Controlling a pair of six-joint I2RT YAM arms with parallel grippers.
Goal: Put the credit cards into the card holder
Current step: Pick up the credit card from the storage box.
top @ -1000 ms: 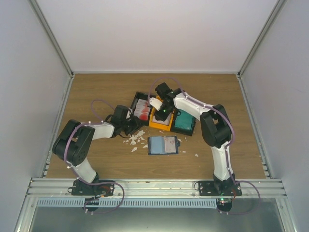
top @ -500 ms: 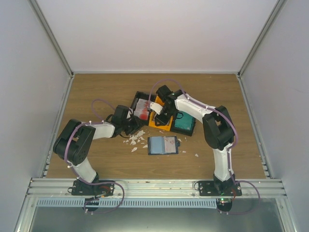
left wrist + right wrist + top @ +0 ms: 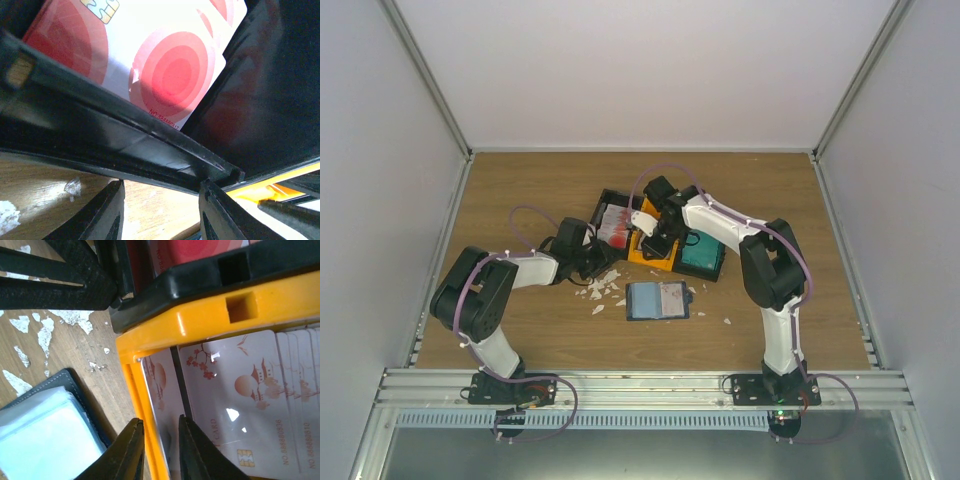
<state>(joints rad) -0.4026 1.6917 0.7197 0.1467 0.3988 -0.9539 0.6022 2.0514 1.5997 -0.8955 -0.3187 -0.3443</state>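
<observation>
Right wrist view: my right hand (image 3: 159, 429) is narrow, astride the orange bin (image 3: 200, 315) wall, pink-printed credit cards (image 3: 235, 390) inside. The card holder (image 3: 45, 435) lies just nearer on the counter (image 3: 75, 352). My left hand (image 3: 161, 194), half-open and empty, faces the black bin (image 3: 125, 145).

Three bins (image 3: 600, 214), one card holder (image 3: 657, 300), two arms (image 3: 485, 290)

Card stack 1: we record white rectangular plastic cards with red concentric-circle print (image 3: 170, 70); their bin is black plastic (image 3: 125, 145).
Stack 2: white rectangular plastic cards with pale red blossom-and-pagoda print (image 3: 240, 390); bin yellow-orange plastic (image 3: 200, 320).
Stack 3: teal rectangular cards (image 3: 702, 256).
The dark navy folding card holder (image 3: 657, 300) has a pale blue interior.
Irregular white scraps (image 3: 603, 288) fleck the brown wood-grain table (image 3: 770, 180).
</observation>
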